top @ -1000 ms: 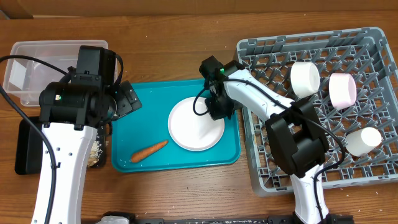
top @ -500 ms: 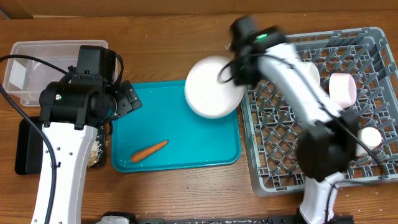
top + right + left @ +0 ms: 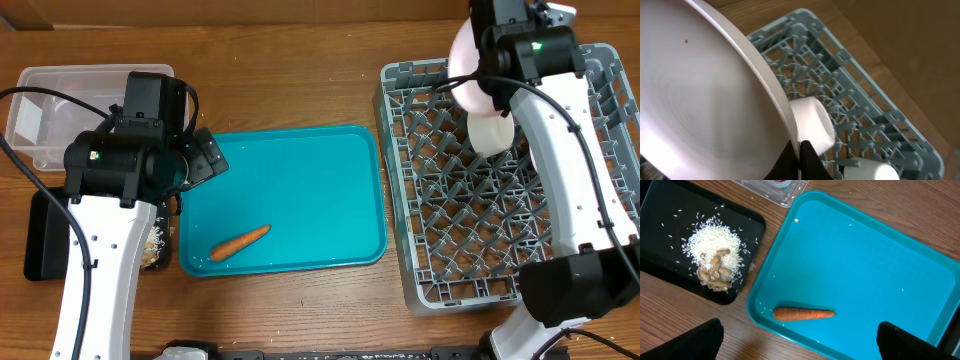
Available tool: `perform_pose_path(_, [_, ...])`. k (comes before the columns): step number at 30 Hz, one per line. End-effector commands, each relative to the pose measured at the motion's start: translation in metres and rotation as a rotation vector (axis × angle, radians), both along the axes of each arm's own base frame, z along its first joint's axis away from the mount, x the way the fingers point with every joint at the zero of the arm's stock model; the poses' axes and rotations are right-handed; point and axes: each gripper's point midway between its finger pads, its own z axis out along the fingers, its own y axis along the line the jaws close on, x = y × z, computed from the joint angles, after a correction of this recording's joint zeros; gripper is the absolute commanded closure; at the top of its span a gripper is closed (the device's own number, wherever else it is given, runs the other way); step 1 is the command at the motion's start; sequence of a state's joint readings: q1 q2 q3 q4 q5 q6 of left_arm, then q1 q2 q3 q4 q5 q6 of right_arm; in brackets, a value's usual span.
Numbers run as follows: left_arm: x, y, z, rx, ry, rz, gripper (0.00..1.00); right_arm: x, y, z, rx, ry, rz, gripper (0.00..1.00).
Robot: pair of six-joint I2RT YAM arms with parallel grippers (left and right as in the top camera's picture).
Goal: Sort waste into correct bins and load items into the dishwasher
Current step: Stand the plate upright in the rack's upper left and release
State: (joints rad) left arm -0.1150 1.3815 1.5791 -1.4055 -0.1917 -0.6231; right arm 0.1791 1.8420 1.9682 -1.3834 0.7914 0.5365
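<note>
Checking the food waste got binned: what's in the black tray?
A heap of white rice with beige food scraps at its edge, plus scattered grains, lies in the black tray. Its left end is outside the wrist view, and overhead the left arm covers much of it.

Brown wooden table (image 3: pixel 300 80), grain running across, seams between boards, soft even light

Wooden table (image 3: pixel 300 90) carries tub (image 3: pixel 50 82), black tray (image 3: pixel 40 250), teal tray (image 3: pixel 300 180) (central), rack (image 3: pixel 440 240).
</note>
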Motion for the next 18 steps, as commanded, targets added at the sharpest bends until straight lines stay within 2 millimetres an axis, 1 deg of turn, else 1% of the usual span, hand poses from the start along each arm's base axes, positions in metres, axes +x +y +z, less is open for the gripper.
perform_pose_path(1, [0.002,0.002,0.001,0.004,-0.008,0.019,0.00,-0.008,-0.001,-0.005,-0.071,-0.090,-0.127,0.96])
perform_pose_path(7, [0.002,0.002,0.001,0.004,-0.008,0.019,0.00,-0.015,0.025,-0.049,-0.101,0.009,-0.052,0.96])
perform_pose_path(10, [0.002,0.002,0.001,0.004,-0.008,0.019,0.00,-0.022,0.038,-0.072,-0.111,0.060,-0.012,0.96])
perform_pose_path(13, [0.002,0.002,0.001,0.004,-0.009,0.019,0.00,-0.029,0.050,-0.086,-0.104,0.089,0.008,0.96])
perform_pose_path(18, [0.005,0.002,0.002,0.002,-0.020,0.019,0.00,-0.035,0.073,-0.098,-0.054,0.126,0.064,0.96])
